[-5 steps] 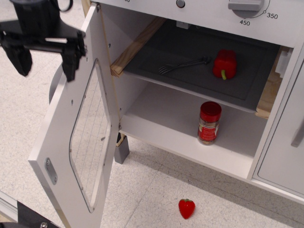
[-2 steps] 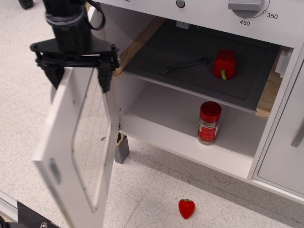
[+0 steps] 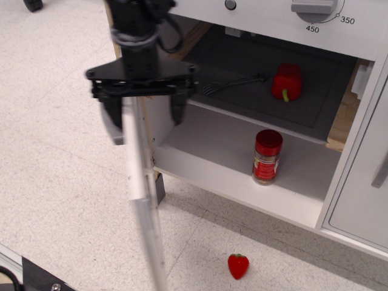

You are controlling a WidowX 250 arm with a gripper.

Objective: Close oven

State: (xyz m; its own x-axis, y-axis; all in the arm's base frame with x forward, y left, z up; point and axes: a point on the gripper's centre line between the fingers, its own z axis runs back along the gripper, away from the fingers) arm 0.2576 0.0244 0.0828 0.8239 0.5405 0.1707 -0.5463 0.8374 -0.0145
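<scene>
The white oven (image 3: 242, 189) stands open, with a dark tray (image 3: 242, 60) on its upper shelf. Its door (image 3: 144, 200) swings out on the left and shows almost edge-on, blurred by motion, so its window is hidden. My black gripper (image 3: 143, 110) is open at the door's top edge. One finger (image 3: 110, 113) is on the outer side and the other (image 3: 179, 109) on the inner side. A grey dial (image 3: 315, 7) sits on the panel above.
On the tray lie a fork (image 3: 236, 82) and a red pepper (image 3: 287, 81). A red-capped spice jar (image 3: 267, 156) stands on the lower shelf. A toy strawberry (image 3: 238, 265) lies on the floor in front. A plain white cabinet door (image 3: 364, 200) is at the right.
The gripper has moved right toward the oven, and the door has swung with it from wide open, face showing, to nearly edge-on.
</scene>
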